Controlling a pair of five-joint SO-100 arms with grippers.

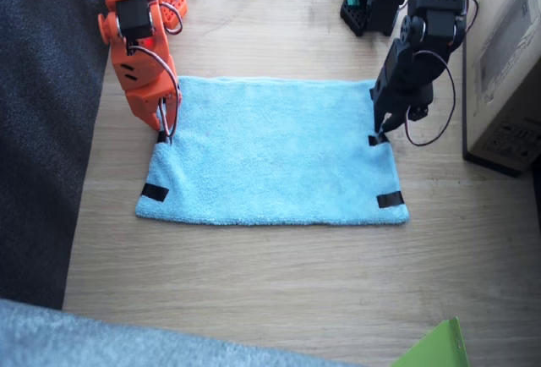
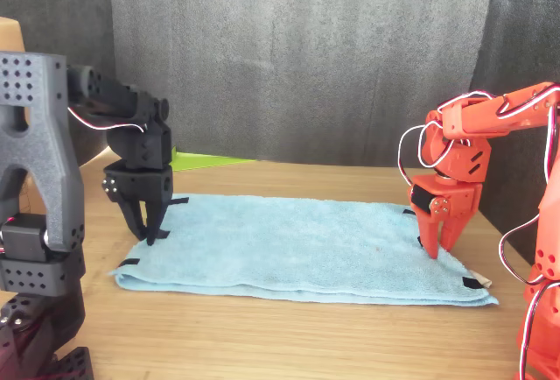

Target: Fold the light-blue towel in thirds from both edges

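Lying flat on wooden table (image 1: 254, 274), light-blue towel (image 1: 270, 156), dark curtain (image 2: 297, 56) behind

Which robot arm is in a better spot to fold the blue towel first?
Neither clearly. The left hand sits on the middle tape strip of one short edge of the light-blue towel; the right hand sits the same way at the other edge. Both look ready.

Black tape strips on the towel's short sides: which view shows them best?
The fixed view: from above, black tape strips stand out on both short sides of the light-blue towel. The front view's low angle flattens them to slivers.
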